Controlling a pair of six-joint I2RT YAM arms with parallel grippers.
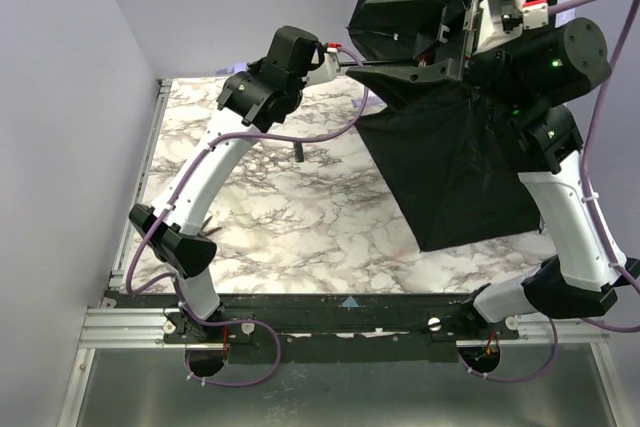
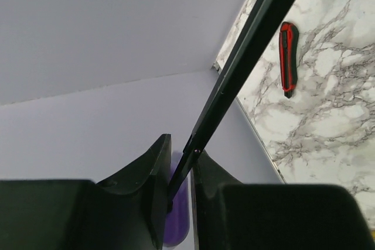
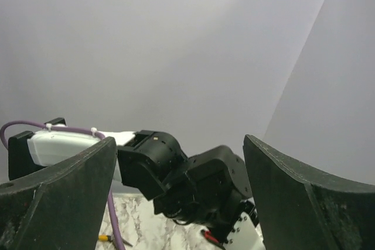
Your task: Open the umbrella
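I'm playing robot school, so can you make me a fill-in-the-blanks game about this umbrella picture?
1. The left gripper is shut on the thin black ____ of the umbrella.
2. The right gripper is wide ____, holding nothing.
3. The cutter lying on the marble table has a ____ handle.

Missing words: shaft; open; red.

Noted: umbrella point(image 1: 455, 172) lining and shaft black, handle lavender; counter point(image 1: 300, 232) white marble, grey-brown veins; cutter point(image 2: 287, 58) red and black; cable point(image 3: 111, 215) purple.
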